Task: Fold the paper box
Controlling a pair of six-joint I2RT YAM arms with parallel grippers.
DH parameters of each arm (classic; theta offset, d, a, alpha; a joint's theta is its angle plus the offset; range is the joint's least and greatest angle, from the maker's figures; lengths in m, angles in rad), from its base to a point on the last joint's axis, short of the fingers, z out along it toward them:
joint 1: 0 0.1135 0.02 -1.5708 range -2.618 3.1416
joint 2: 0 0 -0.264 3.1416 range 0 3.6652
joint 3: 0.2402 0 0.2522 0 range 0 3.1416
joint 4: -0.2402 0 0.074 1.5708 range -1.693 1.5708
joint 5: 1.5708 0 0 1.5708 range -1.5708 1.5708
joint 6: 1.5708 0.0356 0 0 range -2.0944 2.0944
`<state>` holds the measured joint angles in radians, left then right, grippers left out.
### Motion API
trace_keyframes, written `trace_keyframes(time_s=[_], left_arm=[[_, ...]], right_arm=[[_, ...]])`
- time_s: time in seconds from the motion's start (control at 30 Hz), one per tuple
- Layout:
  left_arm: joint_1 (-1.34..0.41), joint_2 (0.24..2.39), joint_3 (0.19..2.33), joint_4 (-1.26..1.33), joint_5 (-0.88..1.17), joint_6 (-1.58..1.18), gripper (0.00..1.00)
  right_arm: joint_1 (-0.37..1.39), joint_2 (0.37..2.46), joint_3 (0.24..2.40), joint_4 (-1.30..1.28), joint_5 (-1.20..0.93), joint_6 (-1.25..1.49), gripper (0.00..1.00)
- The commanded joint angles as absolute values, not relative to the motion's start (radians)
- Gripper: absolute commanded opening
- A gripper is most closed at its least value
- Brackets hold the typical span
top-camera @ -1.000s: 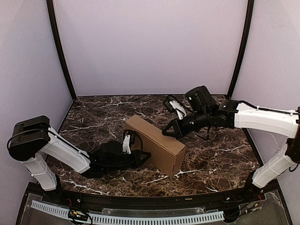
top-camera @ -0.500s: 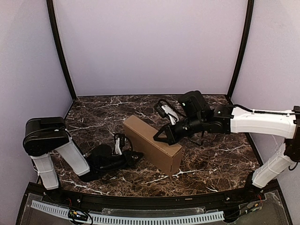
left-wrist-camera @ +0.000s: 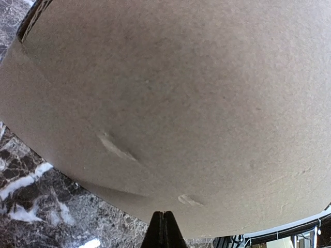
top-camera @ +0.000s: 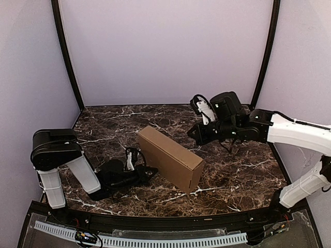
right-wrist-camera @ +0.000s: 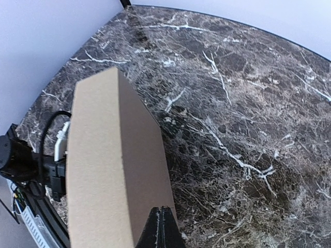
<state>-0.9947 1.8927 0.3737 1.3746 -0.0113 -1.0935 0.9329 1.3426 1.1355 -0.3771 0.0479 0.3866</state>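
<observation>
One paper box (top-camera: 168, 155) stands between left tool (top-camera: 153, 170) and right tool (top-camera: 190, 132) (both closed, empty).

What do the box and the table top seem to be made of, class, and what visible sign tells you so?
Box: brown cardboard, matt and unprinted; the close view shows a fibrous face with small dents. Table top: dark, white-veined and faintly glossy; it looks like marble, though it could be a printed laminate.
</observation>
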Motion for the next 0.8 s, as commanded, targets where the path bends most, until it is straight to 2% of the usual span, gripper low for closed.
trace_keyframes(time_s=[0.0, 0.13, 0.33, 0.77], left_arm=[[-0.985, 1.907, 0.396, 1.375, 0.026, -1.111, 0.01], [-0.975, 1.913, 0.426, 1.339, 0.05, -1.115, 0.01], [-0.96, 1.915, 0.481, 1.266, 0.086, -1.111, 0.01], [-0.897, 1.962, 0.636, 1.162, 0.193, -1.1, 0.01]], right_arm=[[0.925, 1.432, 1.135, -0.404, 0.016, 0.389, 0.0], [0.928, 1.486, 1.149, -0.379, -0.091, 0.386, 0.0], [0.974, 1.524, 1.187, -0.365, -0.134, 0.375, 0.0], [1.035, 1.529, 1.171, -0.351, -0.101, 0.415, 0.0]])
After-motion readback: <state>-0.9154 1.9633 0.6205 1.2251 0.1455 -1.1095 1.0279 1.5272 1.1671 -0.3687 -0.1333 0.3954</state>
